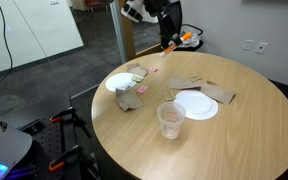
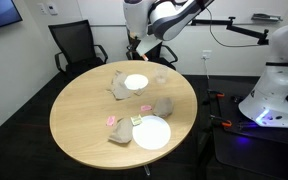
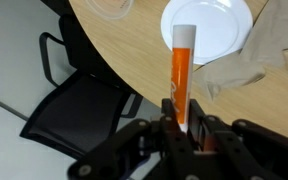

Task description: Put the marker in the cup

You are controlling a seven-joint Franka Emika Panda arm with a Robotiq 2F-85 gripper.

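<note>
- While the hand (image 1: 166, 40) hung in the air above the far edge of the round wooden tabletop (image 1: 214, 150), its fingers were closed on the marker (image 1: 168, 46), which was clear of every surface.
- Seen from the wrist view, the marker (image 3: 181, 75) had its long axis running straight up the picture, away from the fingers (image 3: 170, 112).
- Its orange barrel was clamped at the lower end. Its white end pointed outward from the hand, toward a white plate (image 3: 219, 25).
- In an exterior view the marker showed only as a small orange streak under the hand, and its exact tilt could not be told.
- The cup (image 1: 170, 118) stood upright and empty on the tabletop, well apart from the hand and just beside the white plate (image 1: 196, 106).
- Only part of the rim of the cup (image 3: 112, 8) showed at the top edge of the wrist view, to the left of the marker's line.
- A crumpled brown paper napkin (image 3: 259, 60) lay beside the plate, and a black office chair (image 3: 79, 105) stood beneath the table's edge.
</note>
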